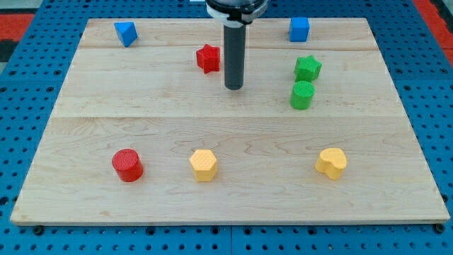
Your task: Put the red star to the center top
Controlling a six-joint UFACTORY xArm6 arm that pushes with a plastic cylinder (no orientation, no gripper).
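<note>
The pale wooden bench (233, 142) is lying over a blue pegboard surface (28, 92) and carrying eight small coloured plastic blocks; my tip (233, 87), the lower end of the straight dark rod, is resting on the wood a little above the middle of the board, slightly toward the view's top. The small red star-shaped block (208, 58) is sitting just to the view's left of the rod and a little higher than the tip, close beside the rod's shaft, though whether the two are touching cannot be told; the star is lying near the top of the board, slightly left of centre. There are no jaws on this arm, so their state is not something the view is showing.

A blue block of slanted, wedge-like shape (126, 32) is sitting at the view's top left; a blue cube (299, 29) is sitting at the top right. To the view's right of the tip, a green star (307, 68) is standing just above a green cylinder (302, 94), the two nearly touching; both are sitting well apart from the rod. Along the view's bottom, a red cylinder (127, 164) is lying at the left, a yellow hexagonal block (203, 164) near the middle, and a yellow heart-like block (331, 162) at the right; all three are lying well apart from the tip.
</note>
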